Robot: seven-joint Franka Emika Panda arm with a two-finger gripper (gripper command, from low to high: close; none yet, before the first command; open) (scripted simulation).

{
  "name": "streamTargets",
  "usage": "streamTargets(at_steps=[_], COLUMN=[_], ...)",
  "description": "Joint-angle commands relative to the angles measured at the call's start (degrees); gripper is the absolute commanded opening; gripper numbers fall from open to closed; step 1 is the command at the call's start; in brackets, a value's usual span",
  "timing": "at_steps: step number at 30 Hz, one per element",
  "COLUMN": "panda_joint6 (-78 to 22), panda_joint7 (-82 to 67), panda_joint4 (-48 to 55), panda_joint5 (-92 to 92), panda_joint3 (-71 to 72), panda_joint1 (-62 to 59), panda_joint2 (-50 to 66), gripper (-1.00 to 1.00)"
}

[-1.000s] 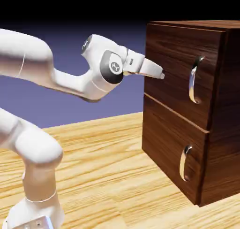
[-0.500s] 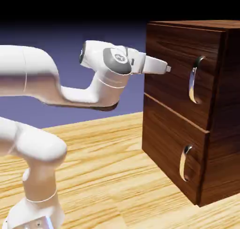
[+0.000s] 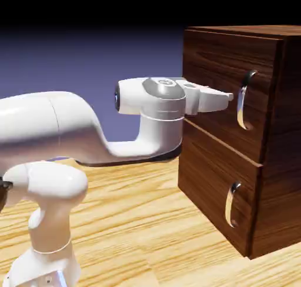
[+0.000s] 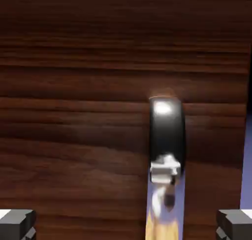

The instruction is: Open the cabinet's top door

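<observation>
- so over the last second the arm has swung in a lot; a second back the gripper (image 3: 226, 99) sat up by the cabinet's left edge, pointing a bit down, and now it's lower, level, and reaching across the front of the top door (image 3: 220, 80)
- the cabinet (image 3: 276, 162) itself hasn't budged; it stands on the bench (image 3: 135, 221) at the exterior view's right, both panels flush, so the top door is fully shut as far as I can tell
- the gripper tip now sits just beside the top handle (image 3: 244, 100), level with its middle; from the side I can't tell if it's touching, looks like a small gap
- hand view backs that up; the silver handle (image 4: 166, 135) is dead ahead against the wood, a little right of centre, and the two fingertips (image 4: 15, 223) sit far out at the bottom corners; so the gripper is spread wide with nothing between the jaws
- lower handle (image 3: 233, 204) is well below and out of the way; it's lined up on the correct panel
- my read: approach is basically done, grasp not yet; next it needs to ease forward so the handle goes between the jaws, then close, then pull in an arc since it's side-hinged; a slight sideways nudge might help centre it
</observation>
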Motion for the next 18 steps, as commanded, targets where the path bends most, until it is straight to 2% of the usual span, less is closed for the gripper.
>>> streamTargets(at_steps=[1,6,11,12,18], panda_joint6=[-0.16,-0.69,-2.86,-2.86,-10.06], panda_joint7=[1.66,7.12,7.49,7.49,8.27], panda_joint4=[0.37,1.57,8.76,8.76,-1.43], panda_joint5=[-2.50,-10.70,-12.55,-12.55,-8.44], panda_joint3=[-1.03,-4.41,-9.27,-9.27,-1.68], panda_joint1=[0.88,3.75,13.80,13.80,3.42], panda_joint2=[-0.53,-2.28,0.06,0.06,-0.66], gripper=[0.00,0.00,0.00,-1.00,-1.00])
